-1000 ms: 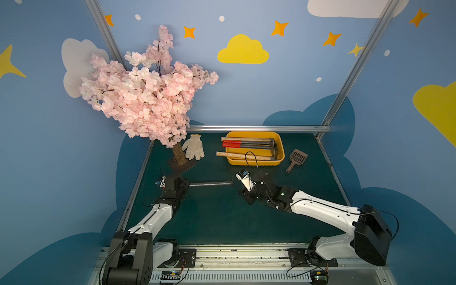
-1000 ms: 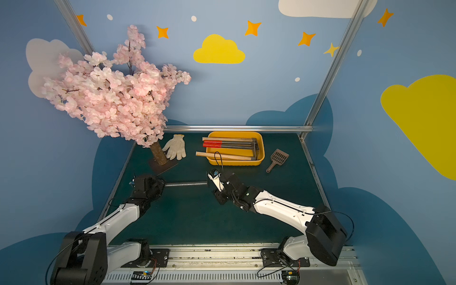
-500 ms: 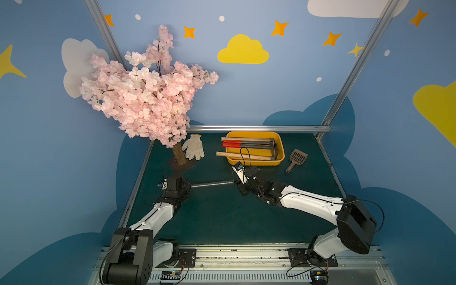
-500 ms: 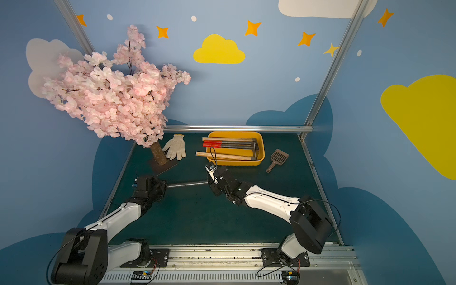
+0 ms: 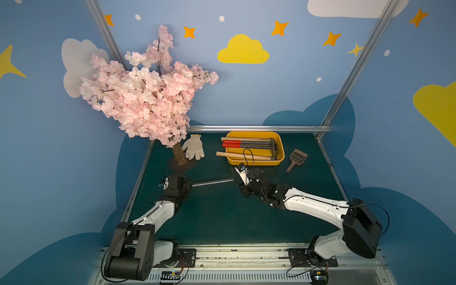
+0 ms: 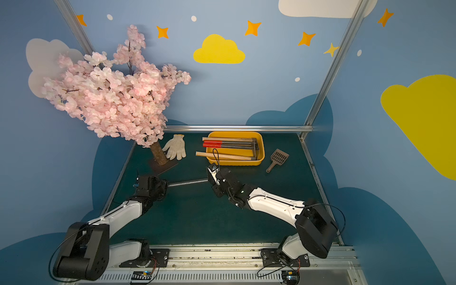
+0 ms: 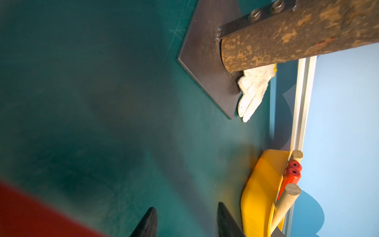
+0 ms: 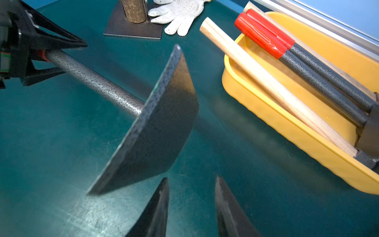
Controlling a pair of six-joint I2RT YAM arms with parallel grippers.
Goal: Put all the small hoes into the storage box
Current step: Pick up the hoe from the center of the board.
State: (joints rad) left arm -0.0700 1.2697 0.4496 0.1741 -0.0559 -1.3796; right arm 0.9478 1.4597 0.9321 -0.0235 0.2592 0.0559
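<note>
Blue walls painted with yellow clouds and orange stars enclose a dark green mat (image 5: pixel 222 217). At far left stands one artificial pink-blossom tree (image 5: pixel 148 98) on a dark metal plate, with one white knitted work glove (image 5: pixel 194 149) just to its right.

One white-and-black left arm reaches from the near rail toward the tree's plate, forearm sloping away. Its left gripper (image 5: pixel 189 184) is clamped on the red grip end of the small hoe (image 8: pixel 155 127), a speckled grey metal handle with a dark flat blade. The handle runs level to the right above the mid mat, well short of the box, and the blade stands on edge. Whether its lower corner touches the mat cannot be told.

A second arm stretches from the near right diagonally to far left. The right gripper (image 8: pixel 191 184) sits just beside the blade, jaws apart and empty. A white-and-blue patch on its wrist is too small to read.

Farther right, the shallow yellow-orange plastic storage box (image 5: pixel 254 162) holds four hoes, two red-gripped (image 5: pixel 232 143) and two wooden-handled (image 5: pixel 237 156). One brown slotted plastic scoop (image 5: pixel 297 158) lies just right of it.
</note>
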